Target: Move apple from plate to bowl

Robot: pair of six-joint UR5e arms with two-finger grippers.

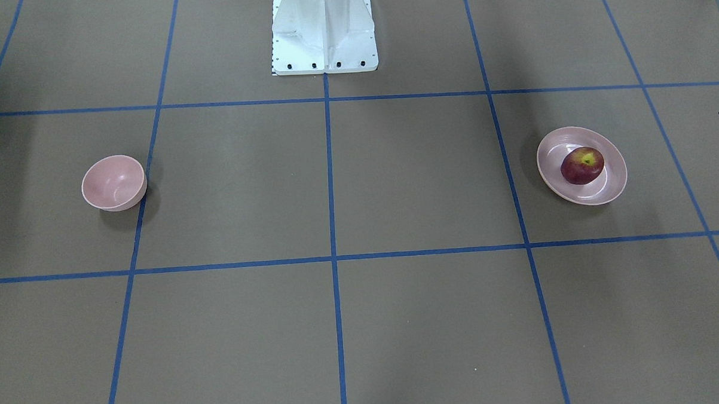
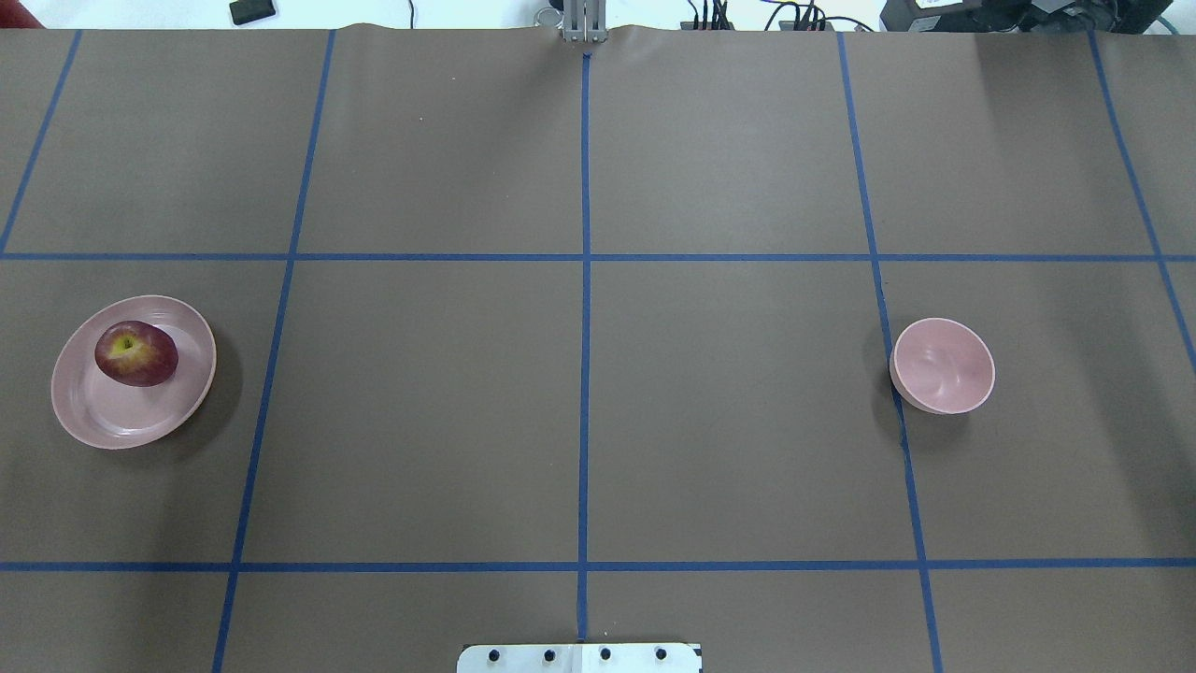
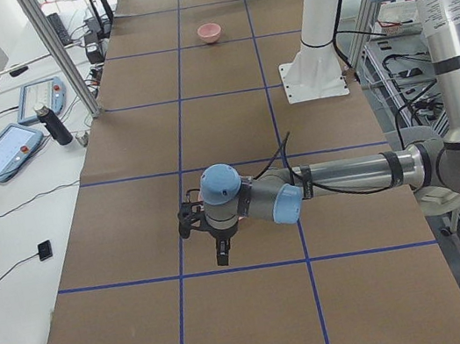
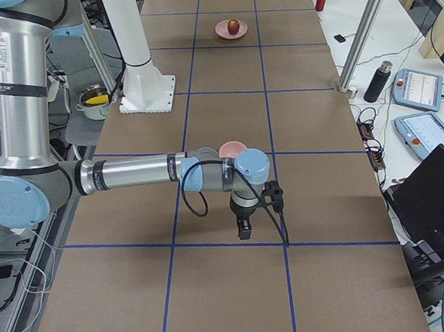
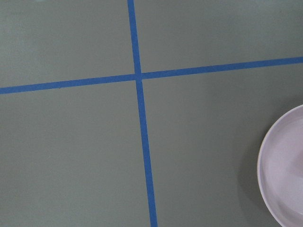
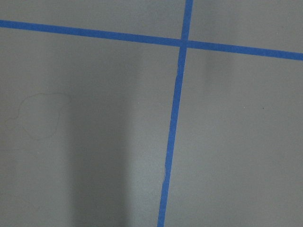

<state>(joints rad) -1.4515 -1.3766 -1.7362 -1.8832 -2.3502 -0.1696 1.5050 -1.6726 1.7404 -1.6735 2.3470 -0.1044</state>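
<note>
Apple point(image 2: 136, 353) sits on plate point(image 2: 112, 421) at overhead frame's left, bowl point(image 2: 944, 366) well apart at right; left gripper point(image 3: 223, 252) and right gripper point(image 4: 244, 227) hang above table point(image 2: 420, 421), jaw state cannot be told.

The dark red apple point(image 2: 136, 353), yellow-green stem patch up, sits off-centre on the wide, shallow pale pink plate point(image 2: 103, 411), near the left tool point(image 3: 223, 259). The small, deep pink bowl point(image 2: 942, 366) stands mouth up near the right tool point(image 4: 244, 230).

Brown table point(image 2: 729, 393), blue tape grid point(image 2: 586, 257), plate point(image 2: 112, 418) and bowl point(image 2: 942, 366) well apart
</note>
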